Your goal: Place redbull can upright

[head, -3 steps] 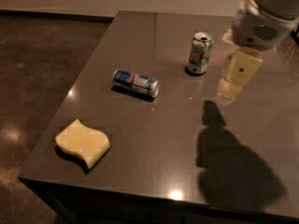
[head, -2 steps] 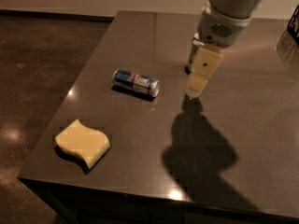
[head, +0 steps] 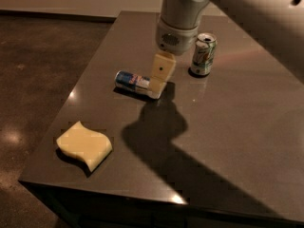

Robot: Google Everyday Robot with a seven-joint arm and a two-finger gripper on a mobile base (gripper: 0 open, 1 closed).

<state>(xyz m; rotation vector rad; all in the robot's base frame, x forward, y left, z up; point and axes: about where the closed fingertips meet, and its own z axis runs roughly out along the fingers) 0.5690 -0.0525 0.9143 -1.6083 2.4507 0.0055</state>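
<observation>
The redbull can (head: 131, 81) lies on its side on the grey table (head: 228, 127), left of centre, its long axis running left to right. It is slim, blue and silver with a red mark. My gripper (head: 156, 90) hangs from the grey wrist above and reaches down towards the can's right end. It is still several centimetres above that end. The part of the can under the gripper is hidden.
A white-and-green soda can (head: 204, 54) stands upright to the right of the gripper, near the back of the table. A yellow wavy sponge (head: 84, 145) lies near the front left corner. The table's left edge drops to a dark floor.
My arm has swung left and lower, from near the soda can to above the right end of the redbull can. The soda can, covered for a moment, shows again. The redbull can has not moved.
</observation>
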